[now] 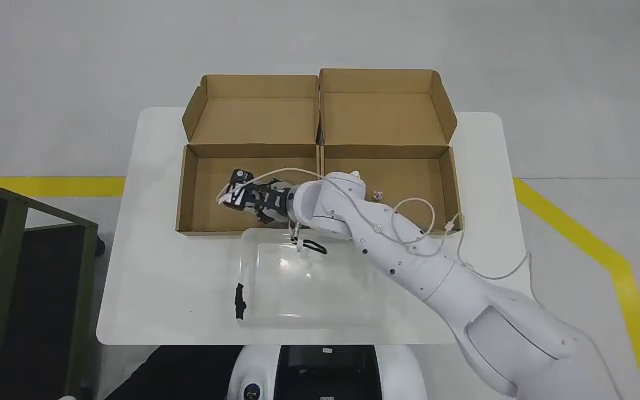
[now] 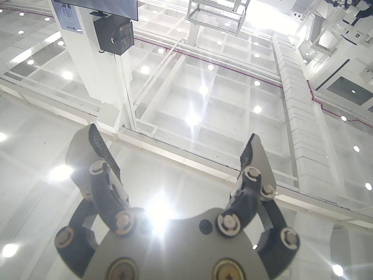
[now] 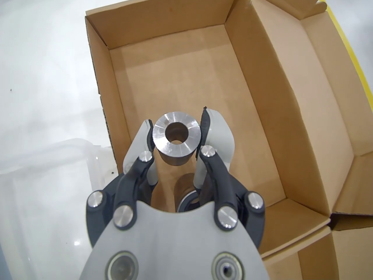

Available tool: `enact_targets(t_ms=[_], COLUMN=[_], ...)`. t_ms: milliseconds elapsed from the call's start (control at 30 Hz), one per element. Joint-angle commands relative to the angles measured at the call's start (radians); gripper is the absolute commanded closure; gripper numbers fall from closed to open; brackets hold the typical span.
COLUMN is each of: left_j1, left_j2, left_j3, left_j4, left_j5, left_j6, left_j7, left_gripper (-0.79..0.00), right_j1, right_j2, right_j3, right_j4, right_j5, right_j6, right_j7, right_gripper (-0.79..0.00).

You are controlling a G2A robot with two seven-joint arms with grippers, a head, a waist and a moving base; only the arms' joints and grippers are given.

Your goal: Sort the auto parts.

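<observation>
My right gripper (image 3: 177, 119) is shut on a silver metal bushing (image 3: 177, 141), a short thick cylinder with a centre bore. It hangs above the floor of the left cardboard box (image 3: 180, 68). In the top view the same gripper (image 1: 238, 190) sits over the near-left part of that box (image 1: 205, 205). Below the bushing a dark ring-shaped part (image 3: 186, 201) lies on the box floor, mostly hidden by the gripper. My left gripper (image 2: 173, 132) is open with nothing between its fingers, and it points up at the ceiling.
A second open cardboard box (image 1: 420, 195) adjoins the first on the right, with a small part (image 1: 378, 192) inside. A clear plastic bin (image 1: 300, 290) stands near the table's front edge, with a black part (image 1: 239, 300) at its left side and another (image 1: 312, 244) at its back rim.
</observation>
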State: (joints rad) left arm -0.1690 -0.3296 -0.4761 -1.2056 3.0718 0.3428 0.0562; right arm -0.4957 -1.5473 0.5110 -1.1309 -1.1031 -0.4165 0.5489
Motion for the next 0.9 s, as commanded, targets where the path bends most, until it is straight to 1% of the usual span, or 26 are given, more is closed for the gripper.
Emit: enact_targets(t_ms=[0,133,333,433,500,667,867], left_j1=[0.000,0.000,0.000,0.000,0.000,0.000,0.000], left_j2=[0.000,0.000,0.000,0.000,0.000,0.000,0.000], left_j3=[0.000,0.000,0.000,0.000,0.000,0.000,0.000], left_j4=[0.000,0.000,0.000,0.000,0.000,0.000,0.000], left_j5=[0.000,0.000,0.000,0.000,0.000,0.000,0.000], left_j6=[0.000,0.000,0.000,0.000,0.000,0.000,0.000], left_j7=[0.000,0.000,0.000,0.000,0.000,0.000,0.000], left_gripper=[-0.785,-0.785,-0.785,-0.785,-0.785,-0.785,-0.785], right_j1=[0.003,0.009,0.012,0.013,0.014,0.015,0.015], right_j2=[-0.008,-0.021,-0.036,-0.042,-0.046,-0.054,-0.061], right_j3=[-0.002,-0.005,-0.002,0.002,0.005,0.010,0.019], right_j4=[0.017,0.052,0.099,0.122,0.132,0.146,0.143], right_j5=[0.003,0.003,-0.003,-0.004,-0.006,-0.012,-0.029], right_j6=[-0.001,-0.005,-0.011,-0.017,-0.020,-0.028,-0.037], right_j7=[0.001,0.002,-0.004,-0.007,-0.010,-0.010,-0.014], right_gripper=[-0.077,-0.145,-0.188,-0.234,-0.240,-0.302,-0.311])
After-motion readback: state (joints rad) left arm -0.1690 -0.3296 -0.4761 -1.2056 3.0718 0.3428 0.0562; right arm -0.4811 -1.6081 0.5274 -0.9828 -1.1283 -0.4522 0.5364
